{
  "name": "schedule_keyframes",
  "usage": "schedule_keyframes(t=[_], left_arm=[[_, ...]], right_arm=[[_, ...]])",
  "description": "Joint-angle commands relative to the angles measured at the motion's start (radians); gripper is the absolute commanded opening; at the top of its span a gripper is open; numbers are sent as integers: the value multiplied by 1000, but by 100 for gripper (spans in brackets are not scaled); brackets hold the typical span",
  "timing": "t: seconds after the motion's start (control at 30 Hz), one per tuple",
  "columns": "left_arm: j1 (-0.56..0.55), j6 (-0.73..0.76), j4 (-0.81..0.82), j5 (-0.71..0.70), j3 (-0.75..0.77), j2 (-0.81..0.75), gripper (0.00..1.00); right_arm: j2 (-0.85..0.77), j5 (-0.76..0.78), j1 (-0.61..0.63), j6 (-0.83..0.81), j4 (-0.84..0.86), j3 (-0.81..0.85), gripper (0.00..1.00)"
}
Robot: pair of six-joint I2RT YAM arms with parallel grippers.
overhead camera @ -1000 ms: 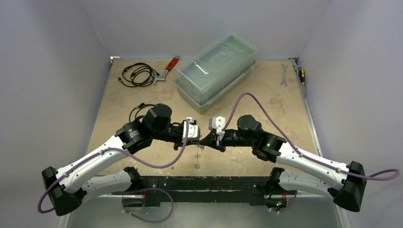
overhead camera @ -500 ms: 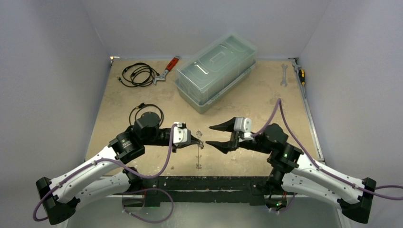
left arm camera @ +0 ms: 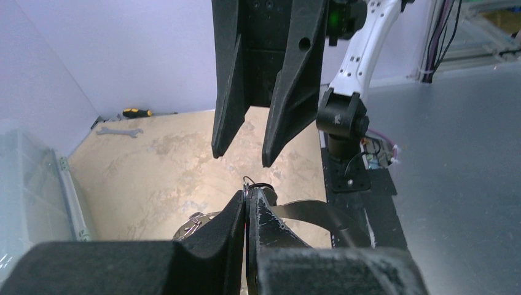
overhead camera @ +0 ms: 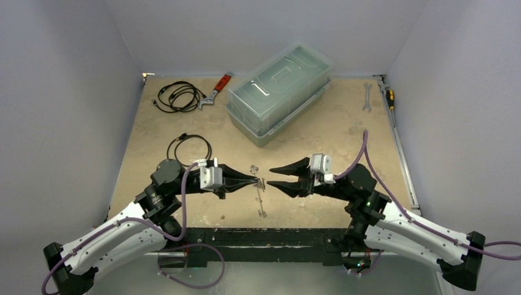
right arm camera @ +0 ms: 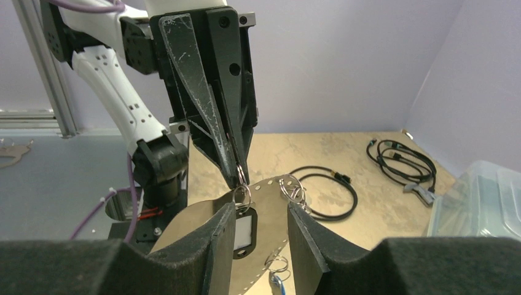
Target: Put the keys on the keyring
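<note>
My left gripper (overhead camera: 256,180) is shut on a small split ring (right arm camera: 241,177) that carries the key with the black-and-white tag (right arm camera: 244,230). The tag hangs below the fingertips. The keyring (right arm camera: 196,212) is a broad metal plate that curves behind the tag; it also shows in the left wrist view (left arm camera: 307,212). More small rings (right arm camera: 295,191) sit on its rim. The blue-tagged key (right arm camera: 278,286) hangs lower. My right gripper (overhead camera: 272,177) is open and faces the left one, its fingers either side of the tag and touching nothing. The bunch (overhead camera: 262,212) hangs toward the table.
A clear lidded plastic box (overhead camera: 279,92) stands at the back. A coiled black cable (overhead camera: 178,96) and a red-handled wrench (overhead camera: 216,89) lie at the back left. A second black cable (overhead camera: 189,146) lies by the left arm. A wrench (overhead camera: 367,97) and a screwdriver (overhead camera: 389,97) lie at the back right.
</note>
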Motion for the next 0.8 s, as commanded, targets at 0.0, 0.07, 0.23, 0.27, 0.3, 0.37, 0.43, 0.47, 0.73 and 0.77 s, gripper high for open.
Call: schedule_keyframes(t=[0.0,0.07,0.23,0.27,0.3,0.37,0.43,0.47,0.73,0.77], left_arm=[[11,-102,202,25,-25,-42,0],[14,-130,249,23,-42,-55,0],[27,-189,358,0,-91,-82,0],[31,-194,376,-7,-100,-84,0],[34,-193,390,-7,-106,-85,0],[39,-182,396,-5,-112,-84,0],[44,-177,392,12,-112,-76,0],[46,-179,392,20,-111,-74,0],[56,-180,373,49,-110,-77,0],[56,-180,370,59,-108,-73,0]], right_arm=[[17,-65,4,64,128,-7,38],[32,-82,4,74,145,-1,38],[66,-109,4,96,197,6,40],[71,-111,3,103,205,8,41],[74,-111,3,107,209,11,42],[79,-110,4,108,200,24,46],[76,-103,4,101,175,36,48],[70,-101,4,99,164,39,49],[54,-108,3,59,62,99,49],[53,-109,3,57,58,103,49]])
